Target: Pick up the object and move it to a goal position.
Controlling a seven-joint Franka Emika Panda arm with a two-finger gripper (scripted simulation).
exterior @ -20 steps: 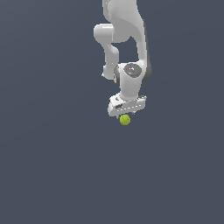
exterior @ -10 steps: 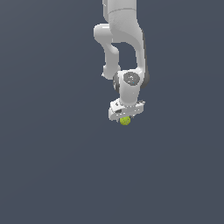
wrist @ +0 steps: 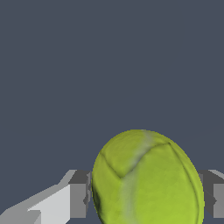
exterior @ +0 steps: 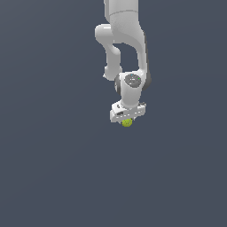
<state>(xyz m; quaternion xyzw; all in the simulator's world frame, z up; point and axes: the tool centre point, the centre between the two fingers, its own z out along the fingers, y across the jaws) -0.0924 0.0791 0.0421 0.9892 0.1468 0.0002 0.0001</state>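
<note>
Surface: you have one plain dark grey-blue ground (exterior: 53,177), uniform, no edges or seams visible to you.
Resting on it: possibly the ball (exterior: 127,123); contact cannot be confirmed from either view.

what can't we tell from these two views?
- Exterior view: fingers of the hand too small to tell contact with the ball.
- Wrist view: ball cut off by the frame edge; it hides the inner faces of the fingers.
- Goal position: no marker visible in either view.
</note>
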